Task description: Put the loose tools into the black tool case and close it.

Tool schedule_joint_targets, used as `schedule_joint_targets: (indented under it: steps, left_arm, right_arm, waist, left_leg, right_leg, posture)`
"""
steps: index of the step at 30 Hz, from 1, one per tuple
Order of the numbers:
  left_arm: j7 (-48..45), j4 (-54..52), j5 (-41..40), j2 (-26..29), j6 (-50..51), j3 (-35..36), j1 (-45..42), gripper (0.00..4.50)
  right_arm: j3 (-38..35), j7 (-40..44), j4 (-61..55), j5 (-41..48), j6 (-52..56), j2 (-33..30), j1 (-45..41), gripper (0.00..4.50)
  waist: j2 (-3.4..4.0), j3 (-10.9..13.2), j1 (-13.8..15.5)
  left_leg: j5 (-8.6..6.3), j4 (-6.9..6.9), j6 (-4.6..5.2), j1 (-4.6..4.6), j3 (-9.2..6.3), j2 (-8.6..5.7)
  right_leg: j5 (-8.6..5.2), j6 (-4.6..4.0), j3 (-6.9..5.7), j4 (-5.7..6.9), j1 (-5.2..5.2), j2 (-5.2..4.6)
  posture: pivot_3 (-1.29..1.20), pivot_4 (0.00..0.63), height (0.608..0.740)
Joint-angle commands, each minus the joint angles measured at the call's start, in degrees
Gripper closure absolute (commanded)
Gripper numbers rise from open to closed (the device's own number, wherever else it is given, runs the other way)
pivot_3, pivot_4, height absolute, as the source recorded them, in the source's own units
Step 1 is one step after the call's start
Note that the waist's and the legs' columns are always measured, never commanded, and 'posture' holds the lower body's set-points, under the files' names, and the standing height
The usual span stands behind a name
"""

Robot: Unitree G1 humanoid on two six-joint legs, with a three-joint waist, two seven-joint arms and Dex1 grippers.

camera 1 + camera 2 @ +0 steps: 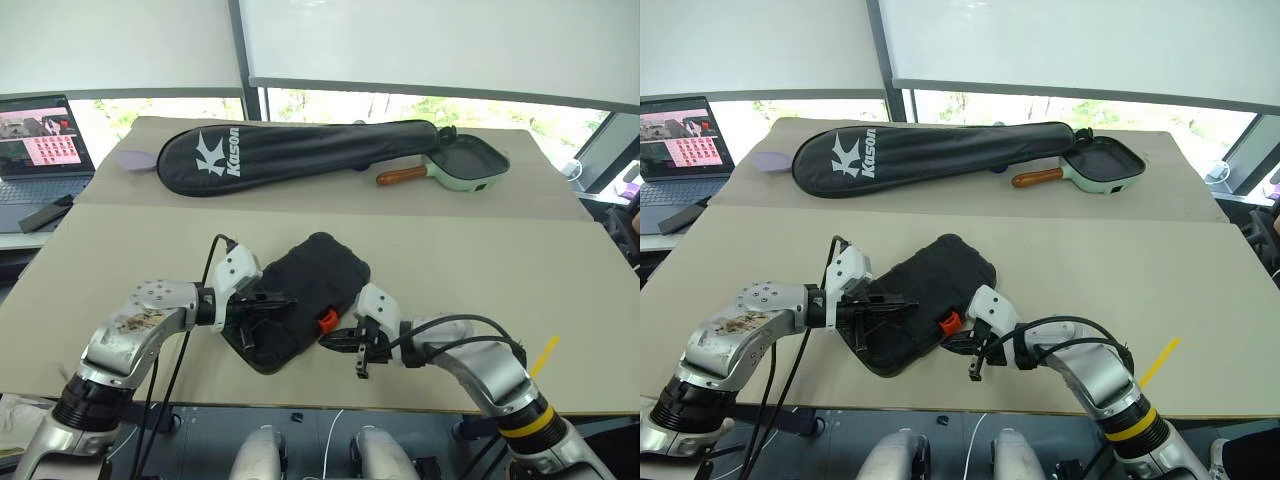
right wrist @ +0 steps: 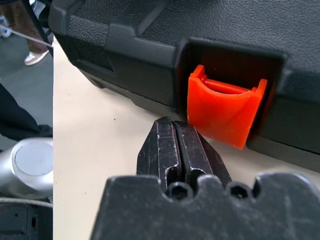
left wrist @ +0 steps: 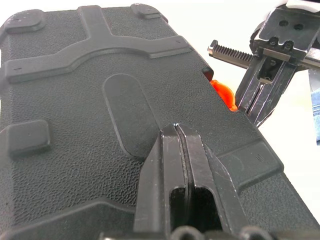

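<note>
1. Left eye view: the black tool case lies closed on the tan table, near its front edge and turned at a slant. It has rounded corners and a pebbled lid.
2. Left wrist view: the case lid carries a raised moulded frame, an oval recess at its middle and small raised pads toward the corners.
3. The orange latch sits in a recess on the case's side wall; in my right wrist view its lower end stands out a little from the wall.
4. My left gripper reaches across the case from the side opposite the latch, angled downward, its two fingers pressed together with the tips on the lid beside the oval recess.
5. My right gripper comes in from the latch side, also angled downward. Its fingers are pressed together, holding nothing, tips just beside the latch; I cannot tell whether they touch it.
6. Beyond the case, toward the table's far edge, lies a long black racket bag printed "Kason" in white with a large K mark.
7. Just beside the bag's narrow end, past the case, sits a green pan with a wooden handle.
8. No writing is readable on the case.
</note>
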Motion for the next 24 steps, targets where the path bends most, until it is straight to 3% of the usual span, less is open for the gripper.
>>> schedule_joint_targets:
  steps: [1,24]
  left_arm:
    - [0.59,3.29,2.7,0.21,4.48,-5.14,2.56,4.5]
    - [1.83,3.36,3.41,0.78,9.89,-7.5,3.01,4.5]
  right_arm:
    - [-0.93,0.65,-2.48,-0.65,0.98,-2.22,-1.16,4.47]
    - [-1.84,-1.53,0.88,-2.11,0.27,3.52,-4.78,4.47]
  waist:
    - [0.0,0.0,0.03]
    - [0.02,-0.03,-0.34]
  left_leg:
    - [0.0,0.0,0.0,0.0,0.0,-0.01]
    - [0.0,-0.01,0.0,0.24,-0.02,0.04]
  right_leg:
    - [0.0,0.0,0.0,-0.01,0.01,-0.01]
    - [-0.03,-0.04,0.0,-0.01,0.22,0.04]
  posture:
    - [0.0,0.15,0.74]
    - [0.0,0.15,0.74]
